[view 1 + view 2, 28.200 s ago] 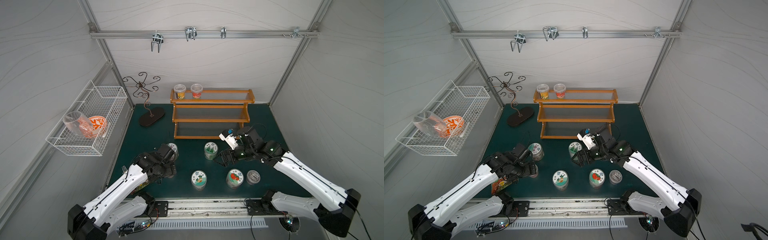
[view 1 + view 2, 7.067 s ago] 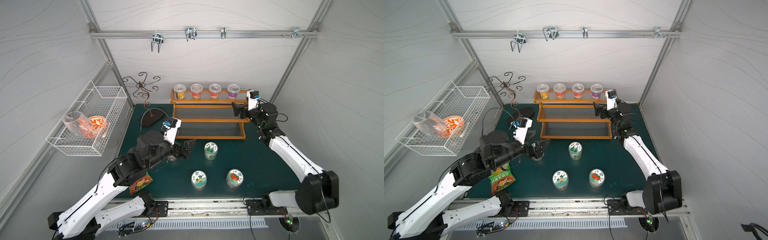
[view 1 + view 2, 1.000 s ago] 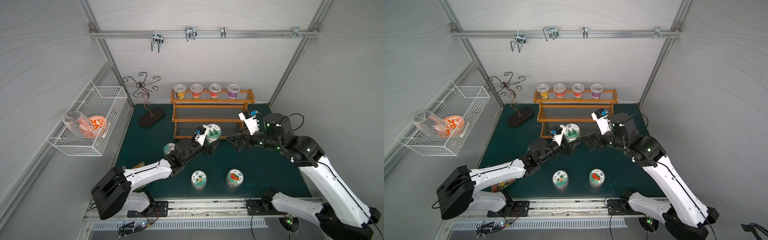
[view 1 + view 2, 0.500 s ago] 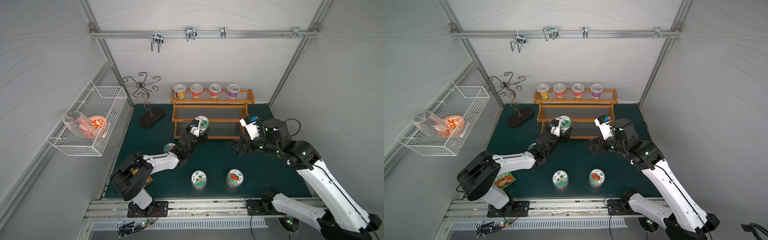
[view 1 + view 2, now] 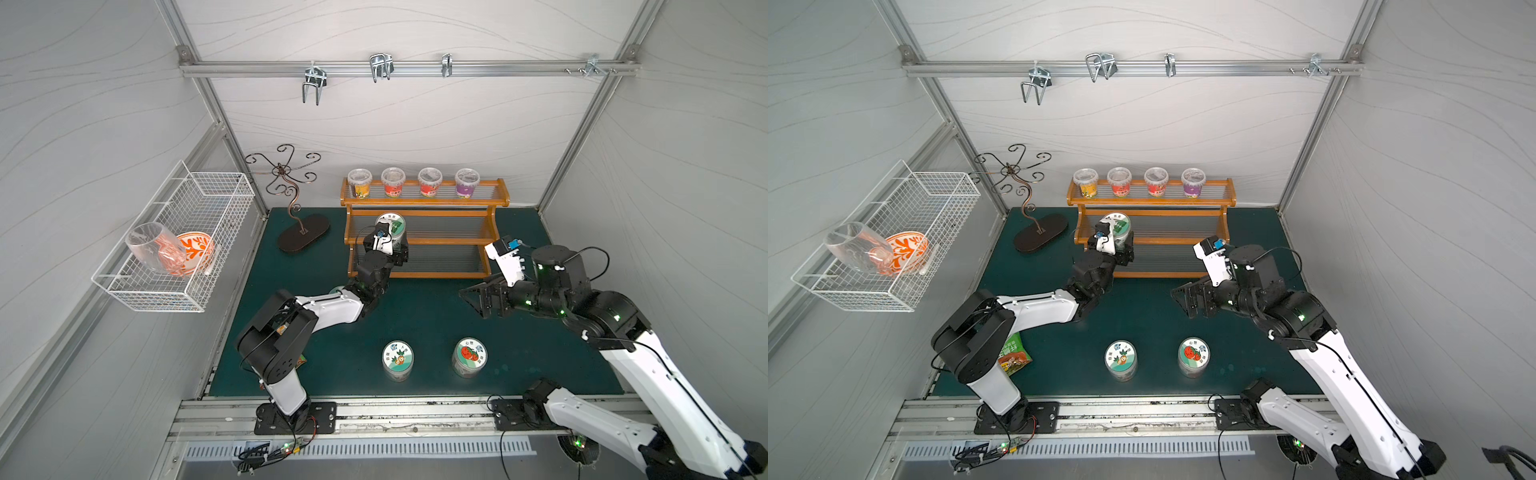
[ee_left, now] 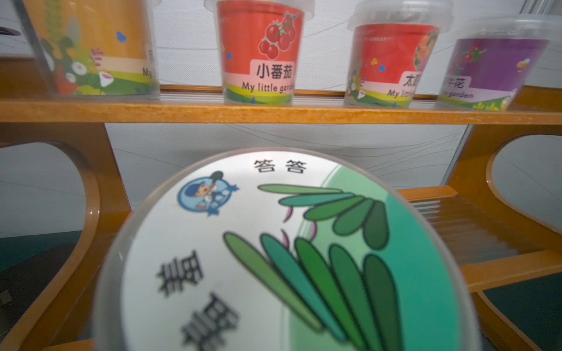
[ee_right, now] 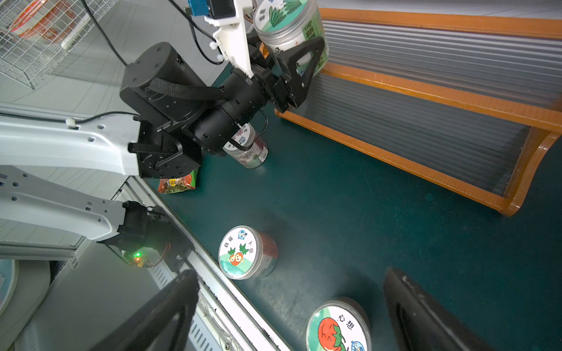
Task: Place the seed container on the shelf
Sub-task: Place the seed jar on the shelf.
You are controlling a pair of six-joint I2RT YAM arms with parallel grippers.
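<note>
At the left end of the orange-brown wooden stepped shelf (image 5: 424,203), on its middle tier, your left gripper (image 5: 390,244) clamps the clear cylindrical seed container (image 7: 292,27), its white lid (image 6: 282,252) printed with green leaves. You're mid-placement, so seat it flat, then release. Your right gripper (image 5: 478,297) hangs wide and empty.

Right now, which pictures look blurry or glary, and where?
Left wrist view: the leaf-printed jar lid blurs toward its near edge, with pale glare on its white part. Right wrist view: the right gripper's fingers are out of focus. Both top views: sharp, evenly lit.
</note>
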